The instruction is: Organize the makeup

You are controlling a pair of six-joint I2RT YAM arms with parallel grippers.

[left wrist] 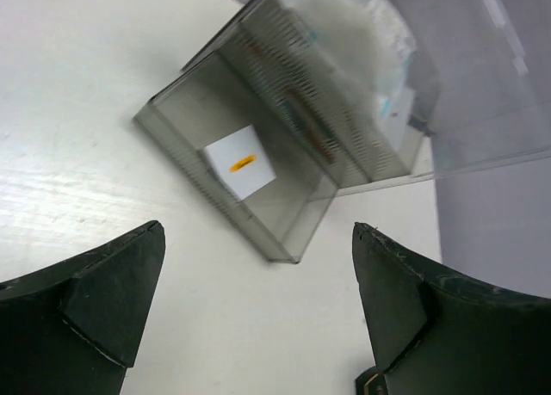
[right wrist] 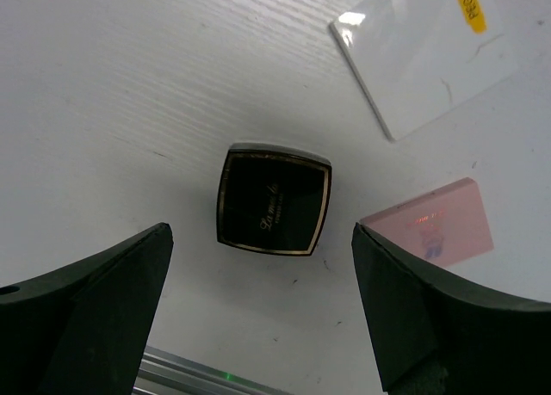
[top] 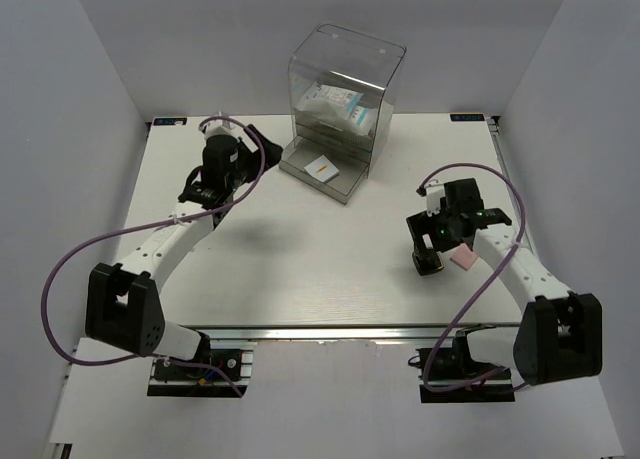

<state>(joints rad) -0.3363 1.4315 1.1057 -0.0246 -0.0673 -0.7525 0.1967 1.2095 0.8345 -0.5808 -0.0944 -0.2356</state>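
three pieces of the makeup lie loose on the worktop (top: 300, 269) at your near right: the black gold-rimmed compact (right wrist: 274, 200), the pink square (right wrist: 428, 223) just beside it, and a loose white square (right wrist: 422, 51) a little further off. your right claw (right wrist: 260, 240) hangs over the compact with its jaws spread wide, one finger to each side and neither touching it, so it holds nothing. i judge that taking the compact is the step in hand.

further out on the left, your left claw (left wrist: 258, 236) is also spread wide and empty, and it points at the clear drawer box (top: 345, 74) at the far middle of the worktop. the box's bottom drawer (left wrist: 284, 210) stands pulled out, with a second white square (left wrist: 240, 162) lying flat inside. in the compartment above sits the clear packet with white contents (top: 335, 104). reddish streaks show through the ribbed drawer wall, too blurred to name.

by my reckoning you are partway: at least two items are housed, three are not yet put away, and the drawer is not yet closed.
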